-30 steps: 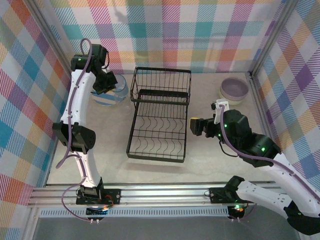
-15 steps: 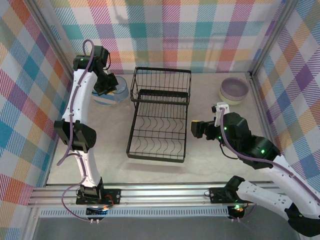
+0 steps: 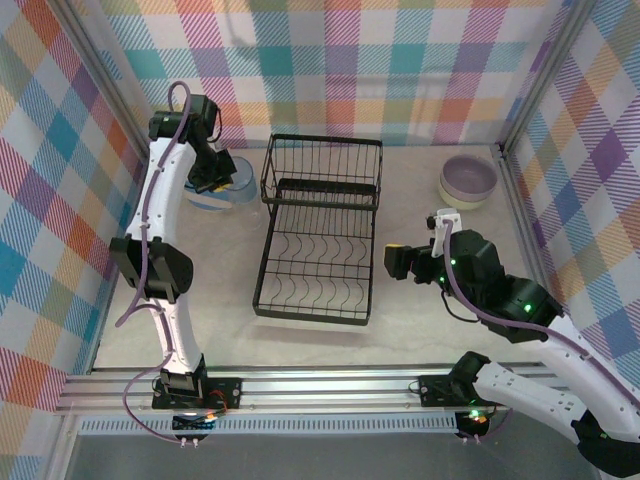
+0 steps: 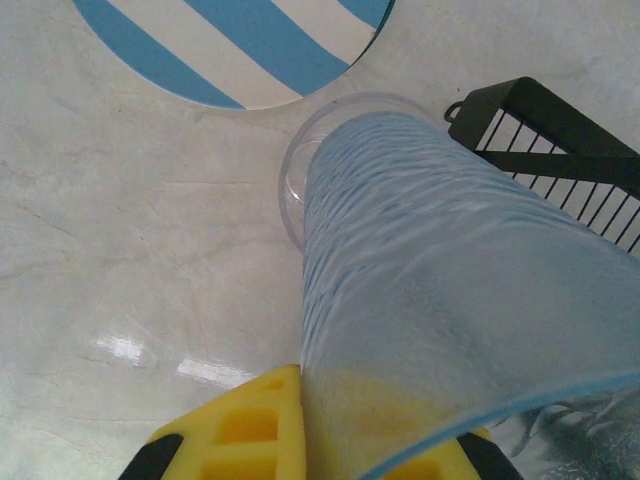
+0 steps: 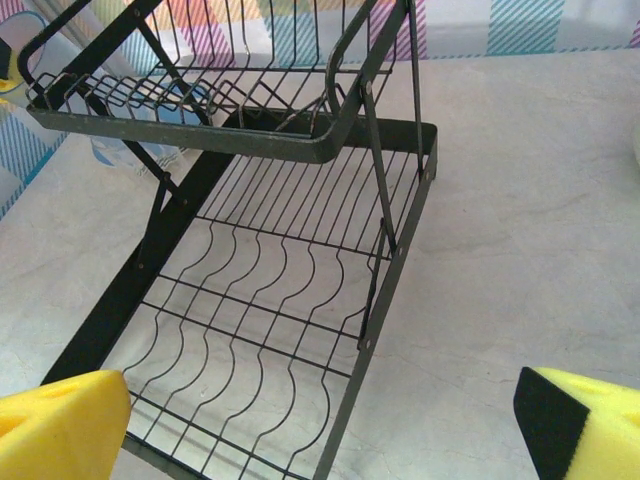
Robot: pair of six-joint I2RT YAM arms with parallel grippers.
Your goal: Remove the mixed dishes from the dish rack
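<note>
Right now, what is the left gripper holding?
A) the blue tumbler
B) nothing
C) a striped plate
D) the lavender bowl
A: in the left wrist view the translucent blue tumbler is clamped in the left gripper, while the striped plate lies flat beyond it.

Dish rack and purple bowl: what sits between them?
Nothing. In the top view the table between the dish rack and the purple bowl is bare; the open right gripper hangs nearer, off that line.
</note>
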